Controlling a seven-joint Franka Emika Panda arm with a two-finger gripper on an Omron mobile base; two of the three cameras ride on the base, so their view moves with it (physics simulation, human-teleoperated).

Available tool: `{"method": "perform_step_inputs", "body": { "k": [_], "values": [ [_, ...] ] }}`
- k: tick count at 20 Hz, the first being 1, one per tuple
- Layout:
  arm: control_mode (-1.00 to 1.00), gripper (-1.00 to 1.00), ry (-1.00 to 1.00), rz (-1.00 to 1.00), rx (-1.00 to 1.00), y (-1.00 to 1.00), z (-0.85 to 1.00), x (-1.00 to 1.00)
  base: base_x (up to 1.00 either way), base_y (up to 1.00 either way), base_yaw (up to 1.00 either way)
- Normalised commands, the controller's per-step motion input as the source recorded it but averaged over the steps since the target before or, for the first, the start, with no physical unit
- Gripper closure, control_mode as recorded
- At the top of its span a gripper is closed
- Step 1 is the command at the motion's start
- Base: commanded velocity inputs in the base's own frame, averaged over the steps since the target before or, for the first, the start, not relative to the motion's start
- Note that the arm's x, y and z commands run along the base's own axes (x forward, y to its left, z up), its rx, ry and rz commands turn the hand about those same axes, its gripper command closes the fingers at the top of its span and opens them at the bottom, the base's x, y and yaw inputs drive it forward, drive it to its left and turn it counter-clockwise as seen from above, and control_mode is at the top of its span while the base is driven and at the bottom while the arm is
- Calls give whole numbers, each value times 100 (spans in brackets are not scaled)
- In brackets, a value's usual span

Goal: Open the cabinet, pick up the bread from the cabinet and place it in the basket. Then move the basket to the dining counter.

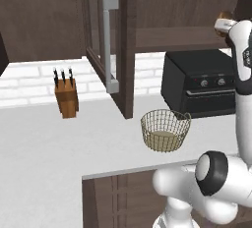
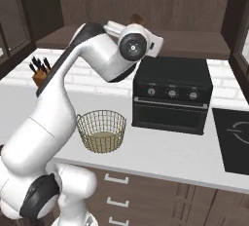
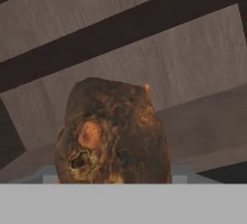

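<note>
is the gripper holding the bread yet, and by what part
Cannot be told. The bread sits right at the gripper inside the cabinet, but the fingertips are hidden.

Counter (image 1: pixel 44 138) (basket (image 1: pixel 165 129), oven (image 1: pixel 204 82), knife block (image 1: pixel 66 99))

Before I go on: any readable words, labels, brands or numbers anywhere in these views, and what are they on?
None: no readable text in any view.
Toaster oven: three knobs, with no legible markings.
Cooktop: a pale ring mark, a symbol, not text.
Knife block, basket, bread: unmarked.
</note>
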Motion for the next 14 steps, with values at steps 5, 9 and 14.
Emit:
{"method": "perform_step_inputs", "body": {
  "k": [5,9,14],
  "values": [
    [-100,100,4,0,-8,13,-30,-100,0,0,0],
    [-100,100,26,0,-7,20,-1,-100,0,0,0],
    [-100,100,48,1,-8,38,-34,-87,0,0,0]
  ]
}}
